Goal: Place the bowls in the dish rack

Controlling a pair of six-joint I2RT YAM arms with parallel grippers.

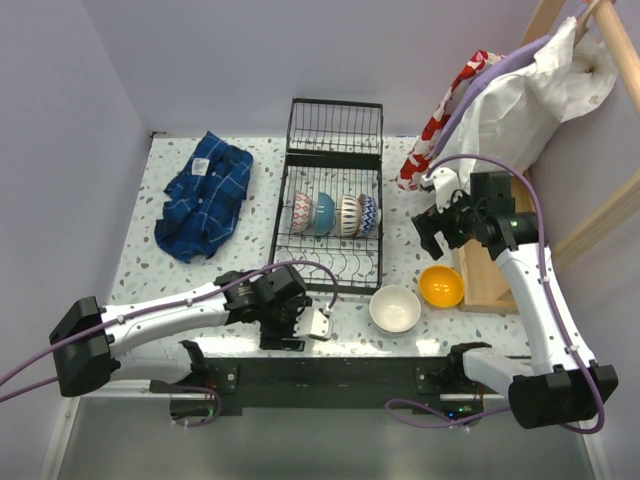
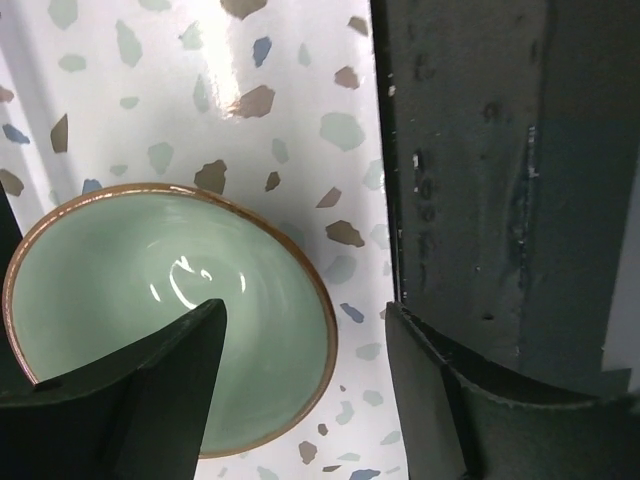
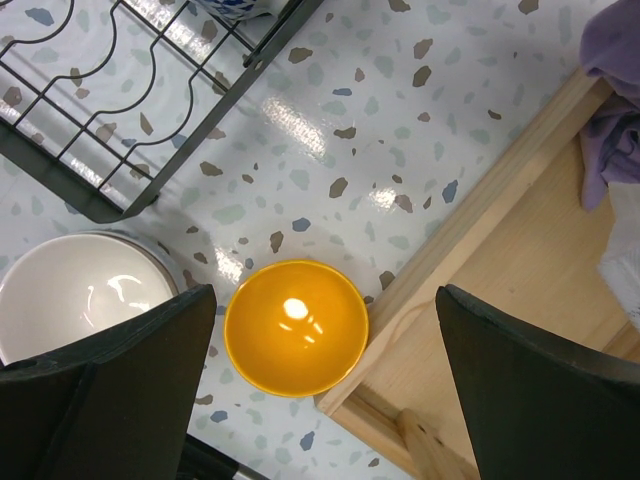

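Where the speckled terrazzo table [image 1: 140,280] meets the back wall, the black wire rectangular dish rack [image 1: 345,262] sits in the middle with its upright wire end panel at the far side. A row of four patterned bowls [image 1: 349,214] stands on edge among its curved tines, and the near rows are bare. A crumpled blue plaid shirt [image 1: 205,195] lies to the left of the rack. To the right is a flat wooden tray [image 1: 490,275], with a heap of white cloth [image 1: 520,95] behind it.

The right gripper [image 3: 325,290] hangs above the table with its fingers spread wide, holding nothing. A glossy orange bowl [image 1: 441,286] sits upright below the gap, just beside the tray's corner. A plain white bowl [image 1: 395,308] stands near the orange one, off the rack's near right corner.

The left gripper [image 2: 303,312] is low at the rack's near left corner, fingers parted. One is over the inside of a pale green bowl with a brown rim [image 2: 120,270] and the other is outside that rim. Whether either finger touches it cannot be told.
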